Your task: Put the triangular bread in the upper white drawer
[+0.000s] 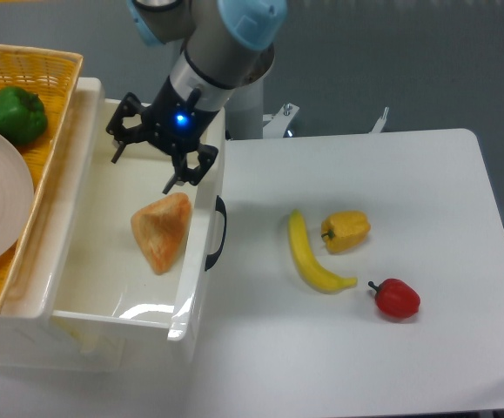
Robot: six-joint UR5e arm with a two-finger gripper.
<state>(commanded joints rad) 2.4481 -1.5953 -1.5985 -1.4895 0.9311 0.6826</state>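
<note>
Hovering open and empty, the tool hangs over the upper white drawer. Resting inside on the drawer floor, against the handle-side wall, the triangular bread lies just below the fingers, long axis pointing back toward the tool.

Orange-tan bread, white drawer

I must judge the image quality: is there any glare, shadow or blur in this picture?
In the camera view, glare streaks sit on the glossy front rim of the upper white drawer; the triangular bread is sharp, casting only a faint shadow; the open gripper looks slightly soft; the banana throws a soft, short shadow on the table.
</note>
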